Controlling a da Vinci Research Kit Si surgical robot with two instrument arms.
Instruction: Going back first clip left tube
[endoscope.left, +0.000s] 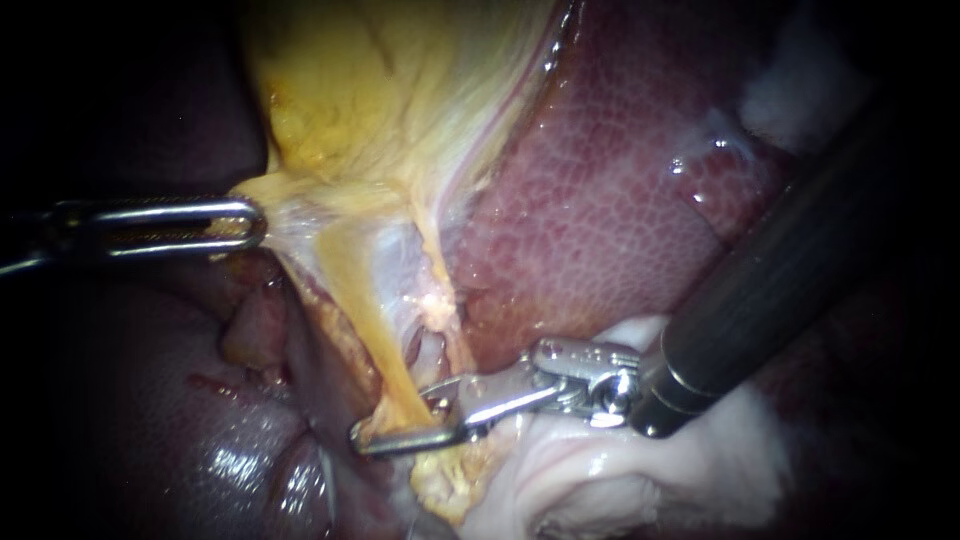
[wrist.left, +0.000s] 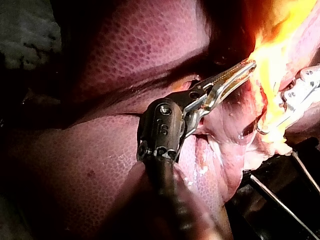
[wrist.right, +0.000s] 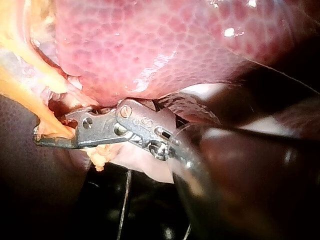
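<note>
The yellow gallbladder (endoscope.left: 380, 80) hangs at the top, and a yellow tube (endoscope.left: 360, 310) runs down from it. My left instrument (endoscope.left: 250, 222) comes in from the left, its jaws shut on the gallbladder's lower left edge and holding it taut. My right instrument (endoscope.left: 392, 418) comes in from the upper right. Its jaws stand open around the low end of the tube, which lies against the lower jaw. In the right wrist view the tube (wrist.right: 30, 100) drops between those jaws (wrist.right: 50, 135). I can make out no clip on the tube.
Dark red liver (endoscope.left: 600, 200) lies behind and right of the tube, with more liver (endoscope.left: 150, 420) at lower left. Pale white tissue (endoscope.left: 600, 470) lies under my right instrument's shaft (endoscope.left: 780, 270). A thin membrane (endoscope.left: 400, 250) spans beside the tube.
</note>
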